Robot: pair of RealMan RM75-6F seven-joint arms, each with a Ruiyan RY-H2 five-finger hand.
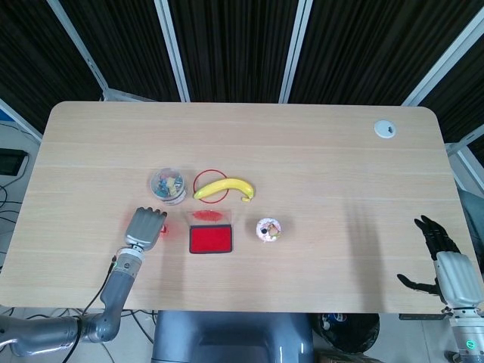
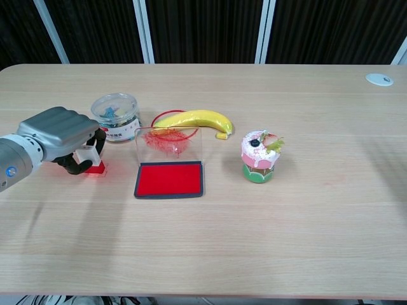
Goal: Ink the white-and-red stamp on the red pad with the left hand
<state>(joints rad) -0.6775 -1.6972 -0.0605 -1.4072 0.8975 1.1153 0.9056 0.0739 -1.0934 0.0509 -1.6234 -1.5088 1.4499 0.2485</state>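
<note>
The white-and-red stamp stands on the table left of the red ink pad, whose clear lid stands upright at its back. My left hand is curled over the stamp from the left, its fingers wrapped around the white body; only the red base and a white corner show. In the head view the left hand hides nearly all of the stamp, beside the pad. My right hand hangs off the table's right front corner, fingers spread, holding nothing.
A clear jar of small coloured items stands just behind the left hand. A banana lies on a red ring behind the pad. A cupcake toy stands right of the pad. A white cable port sits far right.
</note>
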